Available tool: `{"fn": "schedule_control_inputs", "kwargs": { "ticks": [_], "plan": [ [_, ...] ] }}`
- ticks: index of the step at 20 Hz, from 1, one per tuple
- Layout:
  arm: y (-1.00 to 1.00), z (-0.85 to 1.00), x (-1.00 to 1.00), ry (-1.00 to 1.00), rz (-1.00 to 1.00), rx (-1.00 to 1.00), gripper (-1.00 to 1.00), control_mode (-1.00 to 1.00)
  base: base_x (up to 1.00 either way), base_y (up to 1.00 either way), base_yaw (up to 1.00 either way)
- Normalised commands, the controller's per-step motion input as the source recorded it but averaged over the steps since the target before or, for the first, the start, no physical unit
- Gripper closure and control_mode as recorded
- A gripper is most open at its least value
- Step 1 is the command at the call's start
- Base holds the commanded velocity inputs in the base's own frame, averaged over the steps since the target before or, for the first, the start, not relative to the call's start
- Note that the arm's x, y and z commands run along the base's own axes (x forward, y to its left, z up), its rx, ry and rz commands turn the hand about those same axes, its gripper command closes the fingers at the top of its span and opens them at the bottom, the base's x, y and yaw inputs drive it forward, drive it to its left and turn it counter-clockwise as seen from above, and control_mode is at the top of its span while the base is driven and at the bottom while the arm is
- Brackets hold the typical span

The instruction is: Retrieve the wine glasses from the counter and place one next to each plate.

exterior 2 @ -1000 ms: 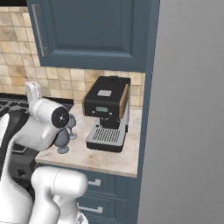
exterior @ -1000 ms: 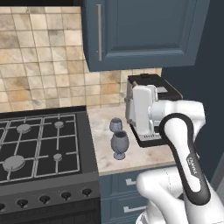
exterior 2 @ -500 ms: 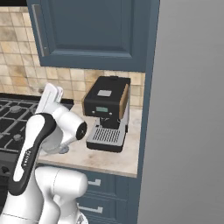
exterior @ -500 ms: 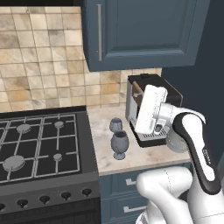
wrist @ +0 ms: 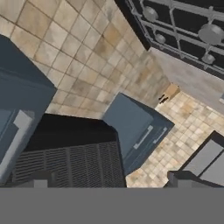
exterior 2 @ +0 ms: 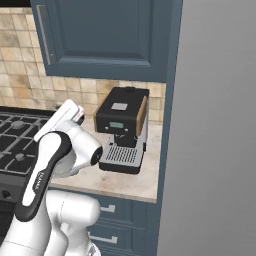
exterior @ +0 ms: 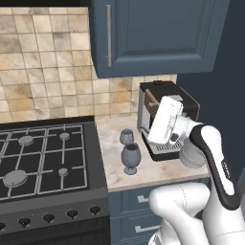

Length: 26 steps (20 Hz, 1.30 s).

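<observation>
Two grey-blue wine glasses stand on the beige counter (exterior: 113, 162) between the stove and the coffee machine. The larger glass (exterior: 130, 158) is nearer the front edge, and the smaller one (exterior: 126, 137) is just behind it. My gripper (exterior: 171, 103) hangs above and to the right of them, in front of the coffee machine, tilted up toward the wall. It also shows at the left of the right base view (exterior 2: 74, 109). In the hand view my gripper (wrist: 111, 181) stands open with nothing between its dark fingertips (wrist: 40, 180). The plates are out of view.
A black coffee machine (exterior: 168, 98) stands at the counter's right end against a dark-blue tall panel (exterior 2: 170, 100). A gas stove (exterior: 43, 158) borders the counter on the left. A blue wall cabinet (exterior: 153, 33) hangs overhead. Drawers (exterior 2: 117, 220) sit below.
The arm has swung its elbow out and down, and the hand has tilted upward in front of the coffee machine. Both glasses stand where they were. The jaws stay open.
</observation>
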Motion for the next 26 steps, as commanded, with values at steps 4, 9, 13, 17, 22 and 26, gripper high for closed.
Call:
{"fn": "schedule_control_inputs", "kwargs": {
  "ticks": [4,9,13,17,22,26],
  "plan": [
    [-0.04,-0.17,0.05,0.36,0.00,0.14,-1.00,-1.00,0.00,0.00,0.00],
    [-0.06,-0.01,0.02,0.00,0.01,0.00,-1.00,-1.00,0.00,0.00,0.00],
    [-0.49,-0.21,-0.18,0.03,0.17,0.04,-1.00,-1.00,0.00,0.00,0.00],
    [-0.48,-0.34,-0.14,0.19,0.22,0.10,-1.00,-1.00,0.00,0.00,0.00],
    [-0.08,-0.36,-0.14,0.26,0.09,0.02,-1.00,-1.00,0.00,0.00,0.00],
    [0.00,-0.29,-0.14,0.25,0.00,0.00,-1.00,-1.00,0.00,0.00,0.00]
  ]
}}
